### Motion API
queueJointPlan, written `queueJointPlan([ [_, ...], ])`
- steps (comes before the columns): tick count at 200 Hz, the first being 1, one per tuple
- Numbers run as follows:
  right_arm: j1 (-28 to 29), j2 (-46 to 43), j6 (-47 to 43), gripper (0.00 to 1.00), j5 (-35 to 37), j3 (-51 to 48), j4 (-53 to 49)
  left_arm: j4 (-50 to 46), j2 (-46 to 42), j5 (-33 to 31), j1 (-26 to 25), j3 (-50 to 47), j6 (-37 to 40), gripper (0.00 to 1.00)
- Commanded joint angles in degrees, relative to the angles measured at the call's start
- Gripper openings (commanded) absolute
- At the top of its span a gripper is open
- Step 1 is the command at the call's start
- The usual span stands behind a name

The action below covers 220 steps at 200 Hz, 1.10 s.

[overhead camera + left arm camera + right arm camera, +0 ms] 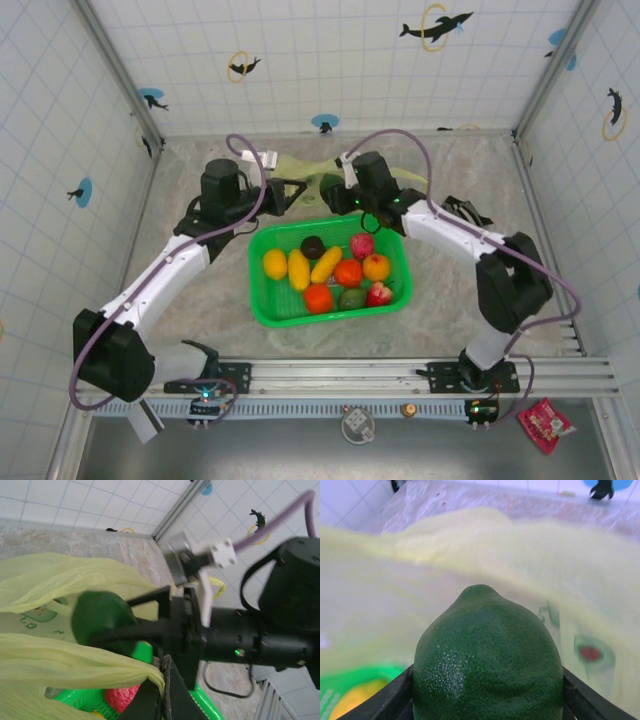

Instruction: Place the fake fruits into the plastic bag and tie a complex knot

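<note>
Pinching the plastic bag (60, 575) by its edge in the tightly closed left hand (161, 695) and clamping a dark green fake fruit (487, 650) in the part-open right hand (489, 700) at the bag's mouth, just behind the basket (262, 305) of fake fruits (330, 270).

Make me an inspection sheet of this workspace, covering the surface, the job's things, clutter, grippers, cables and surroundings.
Surface: marbled table, nothing spilled that I can see.
Job's things: plastic bag lies behind the green basket. Most fake fruits sit in the basket. One dark green fruit is at the bag's opening.
Clutter: red packet on the near frame, off the table.
Grippers: left gripper shut on the bag's edge. Right gripper shut on the dark green fruit.
Cables: purple cables arch over both arms.
Surroundings: white tiled walls with dolphin stickers.
</note>
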Motion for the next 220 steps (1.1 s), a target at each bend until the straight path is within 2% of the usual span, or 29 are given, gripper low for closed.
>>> queueJointPlan([
  [1,-0.56,5.43,2.53,0.48,4.44,7.28,0.36,-0.25,-0.05,2.07,-0.23,2.77,0.03,0.00],
  [19,-0.67,10.89,3.70,0.49,5.66,13.54,-0.52,-0.08,0.46,2.68,-0.24,3.75,-0.45,0.00],
  [37,-0.39,15.23,4.18,0.80,6.26,19.90,-2.93,0.68,1.07,3.48,-0.25,4.88,-1.49,0.00],
  [55,0.07,16.74,4.10,0.86,5.72,22.14,-4.06,0.96,1.90,3.86,-0.22,6.40,-2.27,0.00],
  [82,0.28,14.09,3.60,0.85,4.42,18.86,-3.07,1.33,2.72,4.18,-0.22,7.50,-3.08,0.00],
  [110,0.09,7.51,3.00,0.69,1.79,11.81,-0.36,1.51,2.51,3.51,-0.25,6.13,-3.20,0.00],
  [134,0.36,0.68,2.65,0.65,-2.08,6.07,0.53,1.58,2.08,2.80,-0.21,4.63,-3.06,0.00],
  [138,0.56,-0.32,2.70,0.64,-2.10,5.07,0.46,1.57,1.93,2.67,-1.97,4.42,-2.97,0.00],
  [183,1.28,-11.64,3.18,0.65,-5.59,-6.24,-5.69,1.69,0.65,1.69,-2.51,2.91,-2.35,0.00],
  [220,5.25,-17.24,3.71,0.68,-1.49,-12.93,-16.02,1.69,1.80,1.95,-2.68,3.41,-2.43,0.00],
])
